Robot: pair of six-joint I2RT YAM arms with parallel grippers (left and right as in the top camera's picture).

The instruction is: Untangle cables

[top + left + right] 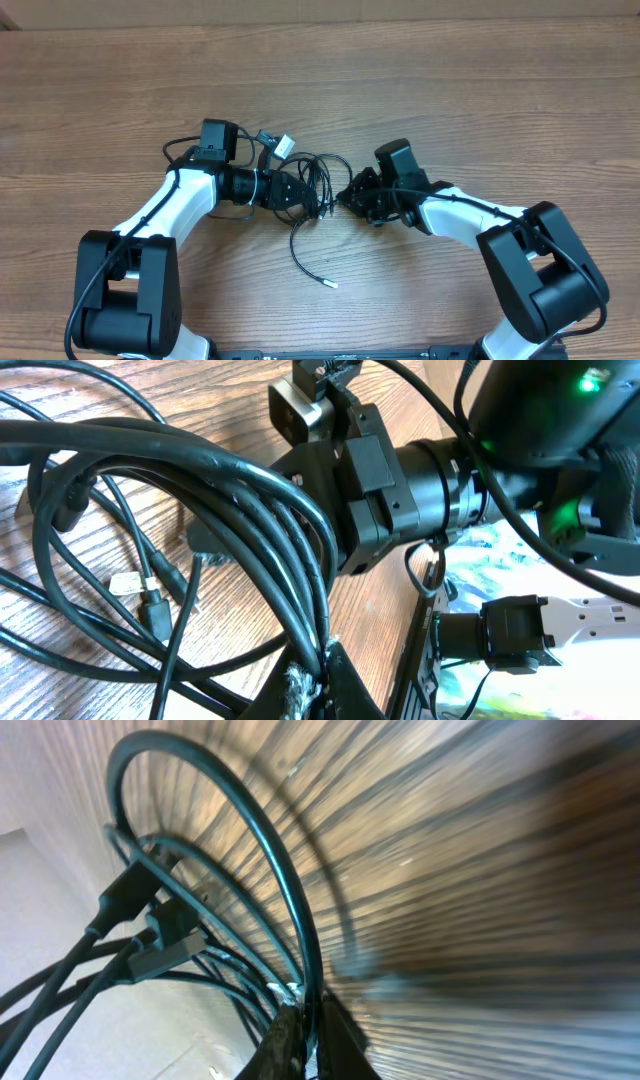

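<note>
Both arms meet at the middle of the table (480,90), and the cables (318,178) sit bunched in a knot of loops right between them. The left tool (312,685) is closed, with a whole sheaf of cords funnelling into its tips, so it grips the bundle rather than one strand. The right tool (312,1035) is clamped too, pinching what looks like one or two cords where a tall loop arcs up from its tips. One loose tail (303,255) trails out of the heap toward the near edge, ending in a white plug (330,284). I'd judge this as the start of a pull-apart: both sides have a hold, nothing separated yet, so the job is early. The next move calls for drawing the two tools away from each other, slowly, watching whether the loops slide free or cinch tighter. With so many strands in the left grip, the whole clump may simply be dragged along.
</note>
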